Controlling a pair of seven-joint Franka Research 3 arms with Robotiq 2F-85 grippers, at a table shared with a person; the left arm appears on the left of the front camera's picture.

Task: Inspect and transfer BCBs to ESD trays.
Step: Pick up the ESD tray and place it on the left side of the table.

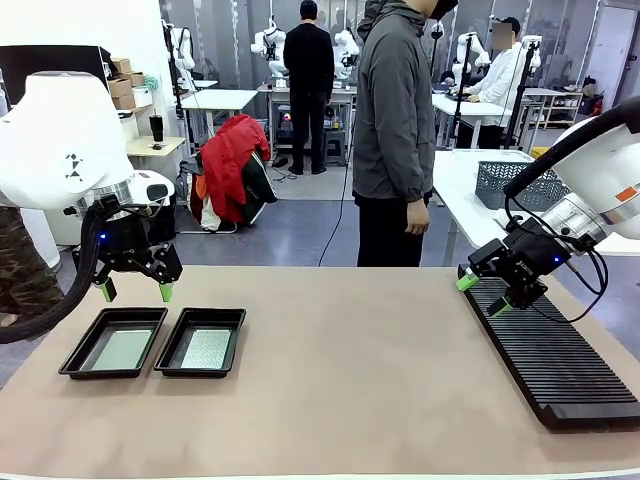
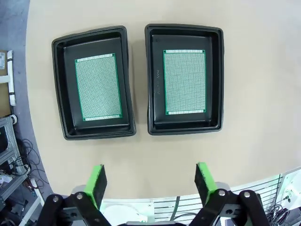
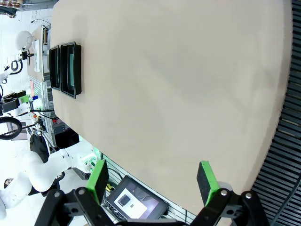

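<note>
Two black ESD trays sit side by side at the table's left, the left tray [image 1: 112, 343] and the right tray [image 1: 201, 342]. Each holds one flat green BCB: one board [image 2: 98, 88] in the tray [image 2: 63, 89] on the left of the left wrist view, another board [image 2: 184, 82] in the tray [image 2: 153, 80] beside it. My left gripper [image 1: 135, 292] hovers open and empty above the trays, fingers [image 2: 98, 183] spread. My right gripper [image 1: 483, 295] hangs open and empty over the far end of the slotted rack. The trays [image 3: 66, 68] appear far off in the right wrist view.
A long black ribbed rack [image 1: 550, 355] lies along the table's right side, its slots [image 3: 282, 160] at the right wrist view's edge. A person [image 1: 395, 130] in a grey jacket stands at the far side. The tan table [image 1: 350, 360] spreads between trays and rack.
</note>
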